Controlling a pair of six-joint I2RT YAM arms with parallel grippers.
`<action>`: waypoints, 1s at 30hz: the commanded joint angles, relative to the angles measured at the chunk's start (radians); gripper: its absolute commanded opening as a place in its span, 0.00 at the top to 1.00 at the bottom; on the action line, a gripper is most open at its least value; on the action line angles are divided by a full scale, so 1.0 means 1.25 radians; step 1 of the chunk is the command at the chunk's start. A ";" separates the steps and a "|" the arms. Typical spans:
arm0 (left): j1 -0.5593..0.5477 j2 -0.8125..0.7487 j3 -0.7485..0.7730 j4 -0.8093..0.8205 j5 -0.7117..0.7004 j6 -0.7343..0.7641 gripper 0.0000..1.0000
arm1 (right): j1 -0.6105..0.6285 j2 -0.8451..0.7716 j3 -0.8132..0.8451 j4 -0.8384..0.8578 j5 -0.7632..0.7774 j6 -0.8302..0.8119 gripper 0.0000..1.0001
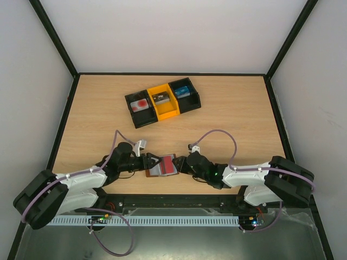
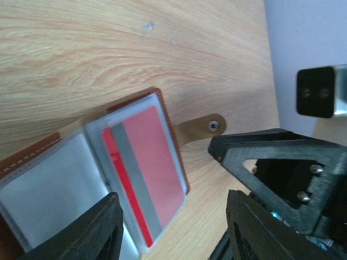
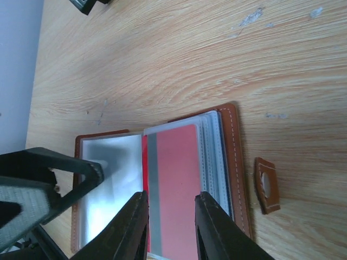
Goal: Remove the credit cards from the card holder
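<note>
- Brown leather card holder [image 1: 161,168] lies open and flat on the wooden table [image 3: 162,54], at 6 o'clock in the top view, between my two pincers.
- One red-pink card [image 3: 173,184] sits in a clear pocket of it. Its little side tab [image 3: 265,184] lies flat on the wood just beside it.
- My right pincer [image 3: 171,216] comes in from 3 o'clock. Its fingers stand a little apart, one on each side of the red card's near end. I cannot tell if they pinch the card or just hang over it.
- My left pincer [image 2: 172,216] is at 9 o'clock, spread wide and holding nothing. One finger is over the see-through pocket on its side of the holder, the other over bare wood.
- I think the step now is to pull the red card out.
- To do it well, I should push the holder down with the left finger, so it does not slide along.
- I should pinch only the card's edge, not the plastic pocket with it.
- I should pull flat and straight toward 3 o'clock, slowly, so the card does not bend or snag.
- If the holder lifts or drags, I should stop and press harder.
- Far off at 12 o'clock stands a black-and-yellow tray [image 1: 166,115]. A whitish card with a red dot [image 1: 141,104] seems to lie in its left part.
</note>
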 commanded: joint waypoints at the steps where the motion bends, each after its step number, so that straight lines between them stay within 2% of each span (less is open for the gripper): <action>1: -0.003 0.035 0.008 0.001 -0.031 0.021 0.47 | -0.004 0.020 0.016 0.031 -0.012 -0.021 0.75; 5: -0.003 0.052 -0.010 0.019 -0.081 0.026 0.48 | -0.004 0.079 0.049 0.013 -0.013 -0.045 0.75; 13: -0.003 0.161 -0.025 0.144 -0.025 0.009 0.51 | -0.004 0.164 0.039 0.084 -0.080 -0.028 0.78; 16: -0.003 0.191 -0.028 0.170 -0.022 0.009 0.55 | -0.004 0.185 0.031 0.106 -0.099 -0.022 0.80; 23: -0.003 0.198 -0.023 0.175 -0.026 0.017 0.59 | -0.004 0.182 0.009 0.122 -0.109 -0.013 0.86; 30: -0.003 0.175 -0.023 0.137 -0.051 0.036 0.59 | -0.004 0.095 0.018 0.055 -0.092 -0.019 0.82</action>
